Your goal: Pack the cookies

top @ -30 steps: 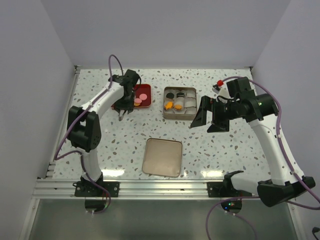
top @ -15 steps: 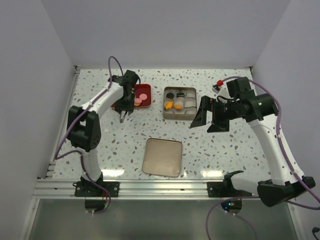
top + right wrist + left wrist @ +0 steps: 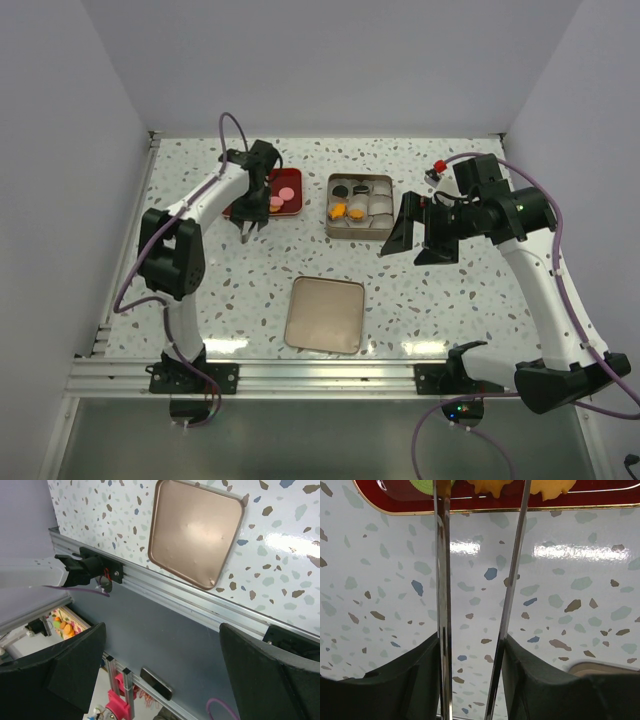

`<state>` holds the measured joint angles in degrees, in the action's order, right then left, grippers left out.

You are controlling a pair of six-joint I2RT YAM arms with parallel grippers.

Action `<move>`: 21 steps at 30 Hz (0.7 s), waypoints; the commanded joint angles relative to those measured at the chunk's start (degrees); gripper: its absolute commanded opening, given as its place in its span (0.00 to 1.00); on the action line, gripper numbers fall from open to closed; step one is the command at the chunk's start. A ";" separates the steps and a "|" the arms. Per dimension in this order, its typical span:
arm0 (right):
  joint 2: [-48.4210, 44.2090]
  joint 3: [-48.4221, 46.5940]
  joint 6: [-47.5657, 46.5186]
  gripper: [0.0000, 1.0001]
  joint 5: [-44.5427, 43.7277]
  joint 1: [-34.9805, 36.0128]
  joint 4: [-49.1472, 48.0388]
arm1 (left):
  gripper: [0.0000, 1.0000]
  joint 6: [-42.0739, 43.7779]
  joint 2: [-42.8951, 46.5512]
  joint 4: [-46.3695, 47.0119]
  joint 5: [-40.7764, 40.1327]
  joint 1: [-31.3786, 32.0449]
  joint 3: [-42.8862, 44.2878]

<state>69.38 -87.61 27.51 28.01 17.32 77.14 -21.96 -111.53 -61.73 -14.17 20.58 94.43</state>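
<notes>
Hanging over the near edge of the red tray (image 3: 283, 176), at the far left of the worktop (image 3: 200, 290), the left claw (image 3: 247, 226) points down with its two thin metal fingers (image 3: 442, 580) a moderate gap apart. Its wrist view shows bare speckled worktop between them and nothing gripped, though the tips run out of the picture at the tray's near rim. Some of the cookies (image 3: 287, 190) lie loose in that tray: pink and orange ones seen from above, and a green one (image 3: 431, 484) beside two yellow-orange ones at the top of the wrist view. Just right of the tray stands an open tin (image 3: 331, 205) holding white paper cups (image 3: 379, 208), with black cookies (image 3: 341, 190) toward its far-left corner and orange cookies (image 3: 345, 212) at its near-left side. Nearer than the tin, the tan lid (image 3: 325, 314) lies flat on the worktop, apart from everything. Right of the tin, the right claw (image 3: 416, 240) is held above the worktop, its dark fingers (image 3: 270, 670) spread wide and empty. A small red object (image 3: 439, 166) sits beyond it at the far right.
</notes>
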 commanded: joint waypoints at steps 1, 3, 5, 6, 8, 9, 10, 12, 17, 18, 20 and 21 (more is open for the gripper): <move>0.31 -0.19 -0.96 0.99 0.12 0.34 -0.06 | 0.50 -0.11 -0.62 -1.02 -0.59 -0.54 2.69; 0.40 -0.19 -0.96 0.99 0.03 0.34 -0.06 | 0.46 -0.02 -0.89 -0.76 -0.15 -0.54 2.60; 0.40 -0.19 -0.96 0.99 -0.06 0.26 -0.06 | 0.41 0.24 -1.06 -0.49 0.28 -0.54 2.69; 0.31 -0.19 -0.96 0.99 -0.06 0.26 -0.06 | 0.39 0.25 -1.24 -0.49 0.46 -0.54 2.77; 0.31 -0.10 -1.05 0.99 0.03 0.26 -0.06 | 0.35 0.42 -1.50 -0.67 0.64 -0.54 3.82; 0.40 -0.10 -0.96 0.99 0.03 0.34 -0.06 | 0.35 0.51 -1.85 -0.84 0.64 -0.54 4.26; 0.40 -0.10 -0.96 0.99 0.03 0.26 -0.06 | 0.34 0.51 -1.94 -1.28 0.55 -0.54 5.49; 0.58 -0.19 -0.96 0.99 0.11 0.34 -0.15 | 0.34 0.69 -2.64 -1.98 0.29 -0.54 7.16; 0.58 -0.28 -0.96 0.99 0.20 0.26 -0.24 | 0.34 0.95 -4.75 -4.79 -0.33 -0.54 14.72; 0.49 -0.28 -0.96 0.99 0.20 0.34 -0.24 | 0.34 1.04 -5.02 -5.06 -0.33 -0.54 15.77; 0.49 -0.28 -0.96 0.99 0.20 0.34 -0.24 | 0.34 1.13 -6.07 -6.29 -0.33 -0.54 18.94; 0.49 -0.28 -0.96 0.99 0.20 0.34 -0.24 | 0.33 1.13 -6.33 -6.47 -0.15 -0.54 19.82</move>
<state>69.56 -87.61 27.51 28.01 17.32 77.14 -21.67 -117.34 -65.80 -13.72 20.58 109.43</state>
